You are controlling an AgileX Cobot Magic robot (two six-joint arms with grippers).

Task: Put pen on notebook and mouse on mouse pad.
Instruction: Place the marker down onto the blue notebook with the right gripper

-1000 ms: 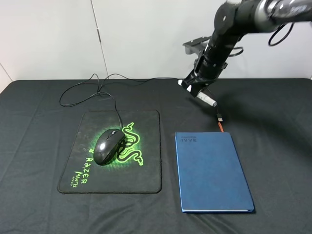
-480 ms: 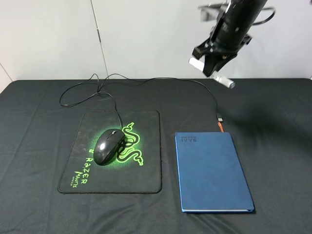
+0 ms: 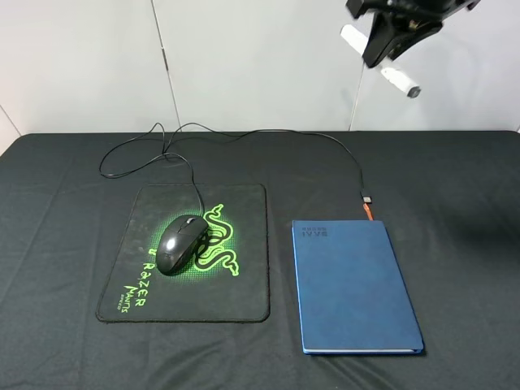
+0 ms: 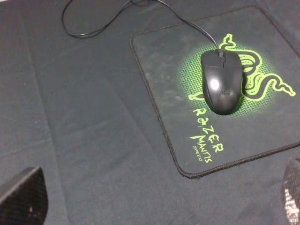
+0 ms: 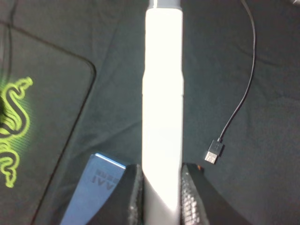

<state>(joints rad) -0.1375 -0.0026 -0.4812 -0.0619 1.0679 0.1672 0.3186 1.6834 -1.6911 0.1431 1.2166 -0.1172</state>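
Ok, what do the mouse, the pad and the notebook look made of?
Mouse: probably hard plastic, glossy; a bright glint sits on its back.
Mouse pad: looks like cloth, matte, with a fine weave and a raised stitched-looking rim.
Notebook: seems a stiff matte blue cover with pressed-in lettering; card or leatherette, I cannot tell.

White is seen on the pen (image 5: 161,93), grey at its tip; the black mouse pad (image 3: 248,284) is patterned in glowing green (snakes, lettering); the mouse (image 3: 180,244) is shown glossy black, the notebook (image 3: 353,284) dark blue.
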